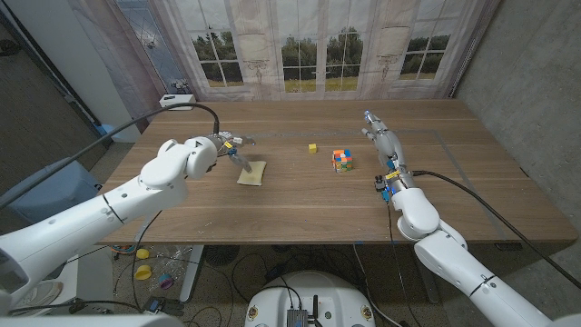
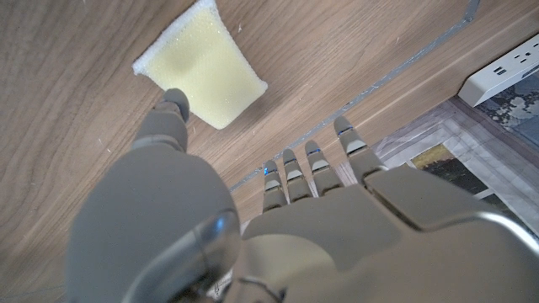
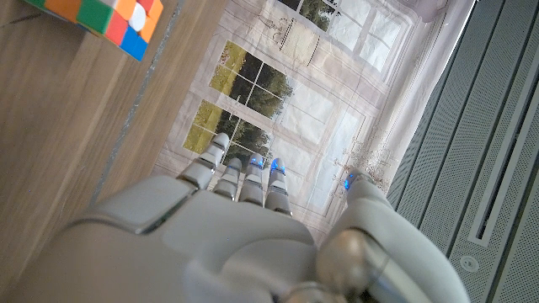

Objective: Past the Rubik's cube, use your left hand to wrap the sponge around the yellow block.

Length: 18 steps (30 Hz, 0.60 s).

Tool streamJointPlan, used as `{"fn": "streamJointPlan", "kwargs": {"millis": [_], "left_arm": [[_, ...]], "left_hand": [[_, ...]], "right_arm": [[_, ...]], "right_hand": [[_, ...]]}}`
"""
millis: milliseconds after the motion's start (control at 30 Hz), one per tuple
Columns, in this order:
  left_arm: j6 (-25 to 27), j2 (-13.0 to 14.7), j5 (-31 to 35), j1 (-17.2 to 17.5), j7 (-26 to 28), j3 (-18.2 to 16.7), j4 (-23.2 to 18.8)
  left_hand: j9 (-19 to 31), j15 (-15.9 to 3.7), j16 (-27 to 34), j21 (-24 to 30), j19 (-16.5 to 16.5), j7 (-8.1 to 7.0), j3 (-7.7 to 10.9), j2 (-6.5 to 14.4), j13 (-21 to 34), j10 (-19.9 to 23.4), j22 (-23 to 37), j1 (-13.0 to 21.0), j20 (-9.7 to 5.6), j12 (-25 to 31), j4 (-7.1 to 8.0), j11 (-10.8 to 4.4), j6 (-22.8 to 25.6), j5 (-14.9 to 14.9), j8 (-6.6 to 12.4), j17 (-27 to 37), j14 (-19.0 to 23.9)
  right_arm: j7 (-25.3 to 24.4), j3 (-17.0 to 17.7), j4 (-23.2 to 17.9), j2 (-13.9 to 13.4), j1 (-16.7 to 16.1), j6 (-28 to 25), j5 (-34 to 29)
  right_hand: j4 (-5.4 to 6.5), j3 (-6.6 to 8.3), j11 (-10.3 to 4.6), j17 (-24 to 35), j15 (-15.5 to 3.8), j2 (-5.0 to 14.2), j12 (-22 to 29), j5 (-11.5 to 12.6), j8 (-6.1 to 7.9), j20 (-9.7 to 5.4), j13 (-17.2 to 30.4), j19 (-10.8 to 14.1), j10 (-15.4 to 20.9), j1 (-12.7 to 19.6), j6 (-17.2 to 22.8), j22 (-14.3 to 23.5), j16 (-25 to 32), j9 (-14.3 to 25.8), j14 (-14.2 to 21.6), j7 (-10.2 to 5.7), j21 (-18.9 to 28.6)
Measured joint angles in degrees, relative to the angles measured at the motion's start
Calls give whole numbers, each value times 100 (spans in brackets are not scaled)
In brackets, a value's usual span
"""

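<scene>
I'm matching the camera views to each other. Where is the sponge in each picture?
Head view: sponge lies left of centre on the table, at the left hand.
Left wrist view: sponge near the top, left of centre.
Right wrist view: not in it.
Shared landmark: the left hand.

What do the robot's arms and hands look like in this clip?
Both arms have smooth white rounded shells with black cables running along them. The left hand and right hand are grey, with segmented fingers; small blue lights glow at some fingertips. Coloured connectors sit at the right wrist.
</scene>
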Motion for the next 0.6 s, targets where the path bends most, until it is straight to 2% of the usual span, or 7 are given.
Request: {"fn": "streamJointPlan", "kwargs": {"millis": [333,600], "left_arm": [[-143,-137,56,-94,-165,80,182],[-210,-218,73,-143,-266,134,281]], "left_hand": [[0,-31,0,-40,-10,0,-73,0,-1,22,0,45,-90,0,22,-22,-45,46,0,0,31],[-1,-31,0,-62,-10,1,-166,-2,-1,0,13,47,-89,1,25,0,-84,84,0,0,31]], "right_arm": [[28,-23,21,4,63,-34,-24],[29,-26,17,1,67,-36,-49]], "right_hand": [[0,0,31,0,-23,0,0,0,0,-18,0,18,31,0,0,0,0,0,22,0,0],[0,0,31,0,-32,18,0,0,0,2,0,38,30,-18,0,0,0,0,31,0,0]]}}
